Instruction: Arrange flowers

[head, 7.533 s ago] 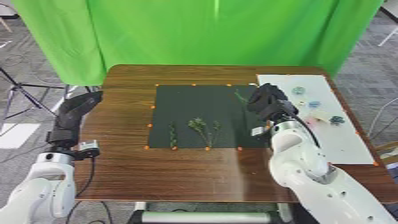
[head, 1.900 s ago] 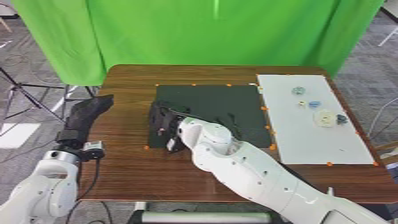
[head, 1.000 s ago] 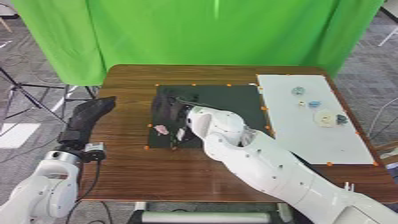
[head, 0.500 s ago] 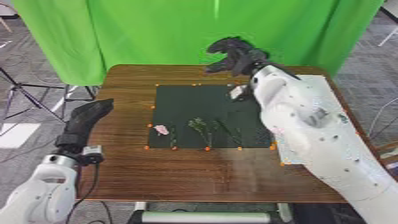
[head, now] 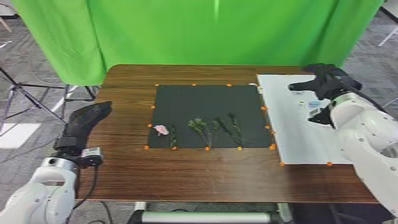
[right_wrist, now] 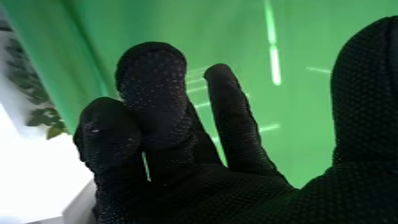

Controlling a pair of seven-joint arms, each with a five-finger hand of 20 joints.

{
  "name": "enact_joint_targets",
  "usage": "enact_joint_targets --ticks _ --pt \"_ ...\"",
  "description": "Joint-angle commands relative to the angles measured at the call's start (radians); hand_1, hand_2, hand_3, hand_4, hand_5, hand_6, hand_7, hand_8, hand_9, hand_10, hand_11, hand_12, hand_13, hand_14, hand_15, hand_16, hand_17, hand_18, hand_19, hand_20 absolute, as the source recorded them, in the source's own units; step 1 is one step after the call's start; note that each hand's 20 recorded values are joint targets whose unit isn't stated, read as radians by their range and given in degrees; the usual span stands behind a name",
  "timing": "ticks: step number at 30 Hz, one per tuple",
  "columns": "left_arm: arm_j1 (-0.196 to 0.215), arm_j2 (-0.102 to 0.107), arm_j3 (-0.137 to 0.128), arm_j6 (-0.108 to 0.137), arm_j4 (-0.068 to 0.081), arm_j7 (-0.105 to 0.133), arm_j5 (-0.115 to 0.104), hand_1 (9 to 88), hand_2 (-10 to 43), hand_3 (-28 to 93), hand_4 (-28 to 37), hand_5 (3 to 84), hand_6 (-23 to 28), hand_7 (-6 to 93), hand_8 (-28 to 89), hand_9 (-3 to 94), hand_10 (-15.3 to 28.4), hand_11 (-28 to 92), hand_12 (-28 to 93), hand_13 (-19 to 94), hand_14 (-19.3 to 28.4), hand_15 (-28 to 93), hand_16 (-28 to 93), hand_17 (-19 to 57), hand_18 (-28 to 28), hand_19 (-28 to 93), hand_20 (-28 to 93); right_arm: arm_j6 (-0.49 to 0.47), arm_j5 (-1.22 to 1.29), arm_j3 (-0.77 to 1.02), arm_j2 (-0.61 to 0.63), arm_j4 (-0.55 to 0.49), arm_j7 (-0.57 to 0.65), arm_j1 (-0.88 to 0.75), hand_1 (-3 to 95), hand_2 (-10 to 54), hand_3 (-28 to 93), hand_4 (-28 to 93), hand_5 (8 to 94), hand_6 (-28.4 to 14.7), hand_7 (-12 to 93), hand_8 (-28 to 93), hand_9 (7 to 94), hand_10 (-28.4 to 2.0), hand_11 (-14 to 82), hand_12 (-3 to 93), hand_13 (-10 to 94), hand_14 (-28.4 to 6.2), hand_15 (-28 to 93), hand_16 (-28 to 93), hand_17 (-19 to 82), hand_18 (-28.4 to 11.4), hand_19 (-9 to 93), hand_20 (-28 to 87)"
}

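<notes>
Green curtain [head: 222,35] behind, black mat [head: 209,102], right hand [head: 330,86] partly covering white sheet [head: 306,145]

A brown table [head: 191,177] is seen across the middle of the frame. A black mat [head: 191,104] is laid on it at centre, a white sheet [head: 302,147] at right; both are edged with orange dots [head: 208,148]. Along the mat's lower part, a pink flower [head: 161,130] and green stems [head: 200,124] are spread.
</notes>
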Motion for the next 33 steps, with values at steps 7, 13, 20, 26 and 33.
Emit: enact_joint_targets --ticks 7,13,20,26,33 --pt "0.017 -0.015 -0.005 -0.019 -0.006 -0.013 0.007 25.2 -0.5 65 -23.0 43.5 5.7 13.2 -7 39.0 13.2 19 11 32 16.8 9 2 4.3 12.2 9 15 -0.026 -0.021 0.112 0.027 -0.011 0.043 -0.174 26.4 -9.5 58 -16 44.3 -3.6 6 -3 43.7 -19.2 5.5 21.4 75 -8.8 64 28 52 -16.3 93 46" --pt "0.028 -0.022 -0.008 -0.025 -0.008 -0.016 0.008 25.2 -0.4 65 -22.9 43.5 5.8 13.0 -7 39.1 13.4 19 10 32 16.8 10 1 5.0 12.2 10 15 -0.041 -0.014 0.147 0.021 -0.003 0.055 -0.231 26.8 -9.5 59 -16 45.3 -3.6 6 -3 43.8 -19.1 5.5 21.4 75 -8.9 64 27 52 -16.3 93 46" --pt "0.046 -0.030 -0.013 -0.023 -0.014 -0.016 0.009 25.3 -0.2 65 -22.9 43.6 5.9 12.9 -7 39.1 13.4 19 11 32 16.8 10 1 5.0 12.1 10 15 -0.072 -0.011 0.140 0.005 0.021 0.058 -0.249 27.7 -9.5 60 -16 45.5 -3.5 6 -3 44.3 -19.0 5.6 21.4 75 -8.8 65 27 52 -16.3 93 46" --pt "0.052 -0.029 -0.015 -0.030 -0.014 -0.021 0.015 25.3 -0.2 65 -22.9 43.5 5.8 13.1 -7 39.0 13.3 19 11 32 16.8 10 1 4.6 12.1 9 15 -0.072 0.001 0.137 0.001 0.032 0.072 -0.261 32.0 -9.5 60 -16 45.8 -3.8 7 -3 43.9 -18.7 5.5 21.5 74 -9.4 67 26 51 -16.9 93 46" --pt "0.057 -0.033 -0.018 -0.034 -0.016 -0.025 0.017 25.4 0.0 65 -23.0 43.4 5.8 13.1 -7 39.0 13.3 19 10 32 16.5 9 1 4.6 12.1 9 15 -0.035 0.004 0.111 -0.010 0.040 0.089 -0.275 48.8 -9.5 65 -17 50.2 -3.1 12 -5 49.5 -17.4 6.7 21.4 76 -7.8 67 23 53 -15.7 93 45"
